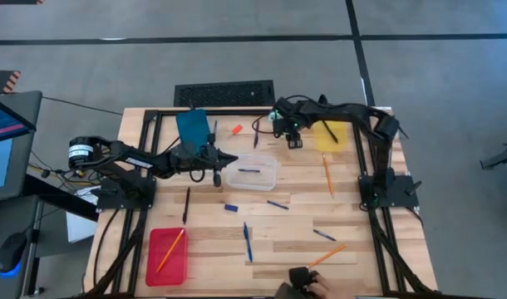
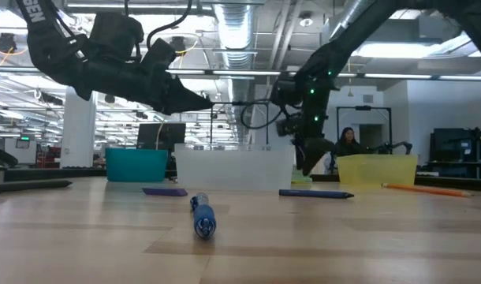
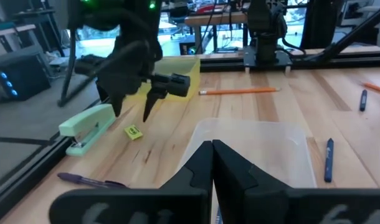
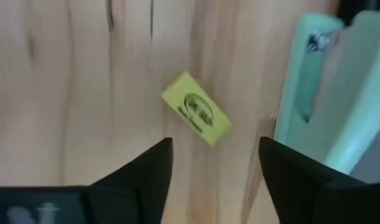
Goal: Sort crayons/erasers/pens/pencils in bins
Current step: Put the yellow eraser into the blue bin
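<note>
A yellow eraser (image 4: 196, 116) lies flat on the wood near the table's far edge, beside a mint-green stapler (image 4: 339, 106). My right gripper (image 4: 215, 168) hangs open just above the eraser (image 3: 133, 132), fingers pointing down, one on either side and clear of it. The yellow bin (image 1: 330, 135) stands just right of this gripper (image 1: 293, 141). My left gripper (image 1: 220, 162) is shut with nothing in it, held level above the table at the left end of the clear bin (image 1: 252, 173), which holds a blue pen (image 1: 249, 170).
The blue bin (image 1: 192, 126) stands at the far left; the red bin (image 1: 167, 253), near left, holds a pencil. Loose pens (image 1: 248, 241), pencils (image 1: 327, 174) and an orange-red eraser (image 1: 236, 129) lie about the table. A person's hand (image 1: 307, 282) shows at the near edge.
</note>
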Available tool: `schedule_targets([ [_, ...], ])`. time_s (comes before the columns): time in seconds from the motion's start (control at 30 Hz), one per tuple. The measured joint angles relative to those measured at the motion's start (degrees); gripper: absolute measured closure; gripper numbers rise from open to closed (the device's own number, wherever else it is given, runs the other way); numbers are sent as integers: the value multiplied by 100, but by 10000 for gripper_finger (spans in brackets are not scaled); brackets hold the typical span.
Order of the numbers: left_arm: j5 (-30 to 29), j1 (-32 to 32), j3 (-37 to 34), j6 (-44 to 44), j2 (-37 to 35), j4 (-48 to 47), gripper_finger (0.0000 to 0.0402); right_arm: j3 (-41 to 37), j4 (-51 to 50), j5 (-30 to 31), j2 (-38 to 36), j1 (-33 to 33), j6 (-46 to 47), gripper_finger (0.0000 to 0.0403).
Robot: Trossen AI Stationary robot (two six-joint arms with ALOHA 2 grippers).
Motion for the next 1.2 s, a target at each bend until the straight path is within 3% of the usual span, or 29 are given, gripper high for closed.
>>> schedule_targets([
  [0.53,118,0,2,64,0,-120,401,180,282,-56,340,-18,-1109,144],
  [1.2,306,0,2,15,0,-119,401,364,-86,-965,333,-333,-799,145],
])
